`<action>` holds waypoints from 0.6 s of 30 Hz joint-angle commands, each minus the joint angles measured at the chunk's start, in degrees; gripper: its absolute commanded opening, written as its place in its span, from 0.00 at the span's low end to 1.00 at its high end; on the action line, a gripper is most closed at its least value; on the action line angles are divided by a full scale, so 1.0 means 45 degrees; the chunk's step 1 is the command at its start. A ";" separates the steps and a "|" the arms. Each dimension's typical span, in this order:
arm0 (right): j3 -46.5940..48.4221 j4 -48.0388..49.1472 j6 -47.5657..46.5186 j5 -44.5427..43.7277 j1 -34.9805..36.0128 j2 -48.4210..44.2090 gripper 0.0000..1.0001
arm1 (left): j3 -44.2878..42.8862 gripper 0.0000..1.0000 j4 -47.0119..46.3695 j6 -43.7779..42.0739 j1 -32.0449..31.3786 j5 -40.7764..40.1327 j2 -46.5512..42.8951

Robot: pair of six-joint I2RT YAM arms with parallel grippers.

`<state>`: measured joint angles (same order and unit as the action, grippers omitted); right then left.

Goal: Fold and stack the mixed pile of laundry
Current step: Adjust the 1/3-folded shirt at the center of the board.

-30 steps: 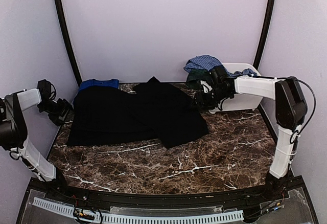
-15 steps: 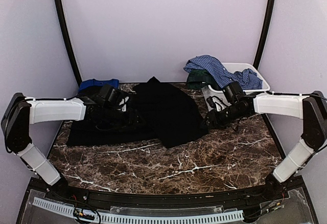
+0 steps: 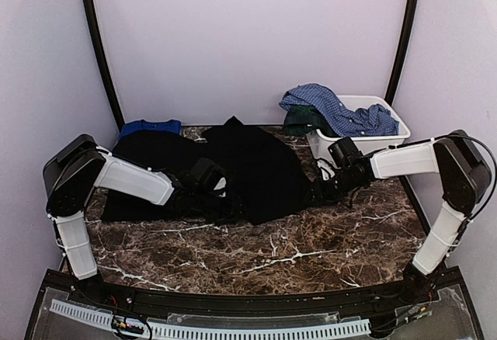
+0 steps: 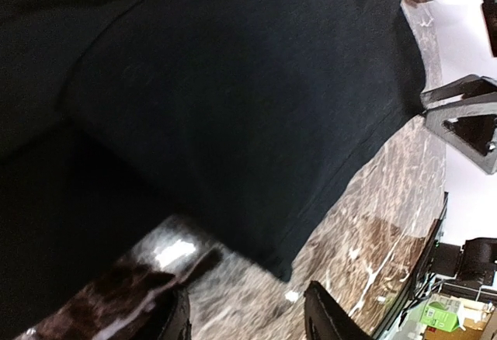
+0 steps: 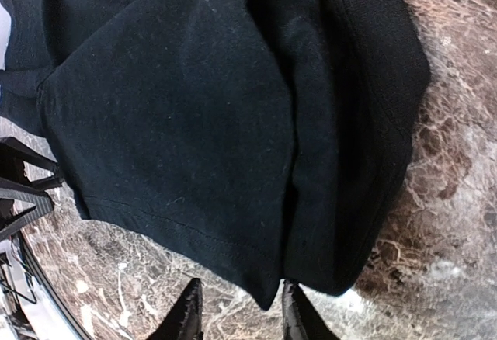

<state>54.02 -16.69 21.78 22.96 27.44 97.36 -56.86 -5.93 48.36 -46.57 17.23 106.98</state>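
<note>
A large black garment (image 3: 233, 173) lies spread over the marble table (image 3: 311, 247). My left gripper (image 3: 221, 194) reaches across it to its near edge. In the left wrist view that gripper (image 4: 248, 320) is open over bare marble, with a corner of the black garment (image 4: 281, 266) just ahead of the fingertips. My right gripper (image 3: 320, 192) is low at the garment's right corner. In the right wrist view it (image 5: 242, 313) is open, and the tip of the garment's hem (image 5: 266, 297) lies between the fingertips, not pinched.
A white bin (image 3: 384, 137) stands at the back right, with a blue checked shirt (image 3: 326, 103) and a dark green piece (image 3: 299, 120) draped over it. A royal-blue tee (image 3: 151, 126) lies at the back left, partly under the black garment.
The left arm swung in from the far left across the black garment to its near edge. The right arm came down from the bin to the garment's right corner. Both jaws have narrowed.
</note>
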 commanded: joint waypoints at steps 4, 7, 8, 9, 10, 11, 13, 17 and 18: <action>-0.0185 0.0731 0.0053 -0.0355 0.0043 0.0344 0.29 | -0.0217 0.46 -0.1358 0.0902 -0.0424 -0.0139 0.0817; -0.0102 0.0781 0.0011 -0.0271 0.0051 0.0450 0.21 | -0.0173 0.43 -0.1648 0.1082 -0.0622 -0.0037 0.1102; -0.0065 0.0755 0.0017 -0.0246 0.0054 0.0419 0.16 | -0.0181 0.42 -0.1688 0.1105 -0.0715 -0.0019 0.1135; -0.0036 0.0715 0.0015 -0.0203 0.0054 0.0367 0.14 | -0.0188 0.40 -0.1767 0.1137 -0.0750 -0.0021 0.1209; -0.0015 0.0675 0.0022 -0.0176 0.0049 0.0289 0.12 | -0.0233 0.40 -0.1777 0.1153 -0.0854 -0.0011 0.1237; -0.0022 0.0636 0.0033 -0.0146 0.0054 0.0189 0.10 | -0.0244 0.39 -0.1772 0.1188 -0.0898 -0.0014 0.1293; -0.0012 0.0525 0.0057 -0.0074 0.0039 -0.0054 0.05 | -0.0251 0.34 -0.1844 0.1329 -0.0967 -0.0001 0.1404; 0.0134 0.0256 0.0082 0.0003 0.0063 -0.0506 0.00 | -0.0128 0.15 -0.2266 0.1572 -0.0984 0.0201 0.1357; 0.0211 0.0193 0.0082 -0.0006 0.0058 -0.0618 0.00 | -0.0052 0.11 -0.2453 0.1591 -0.0991 0.0237 0.1157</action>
<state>53.95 -15.31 21.93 22.44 27.44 97.82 -58.02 -16.51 54.33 -50.68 17.32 112.60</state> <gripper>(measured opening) 0.004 0.172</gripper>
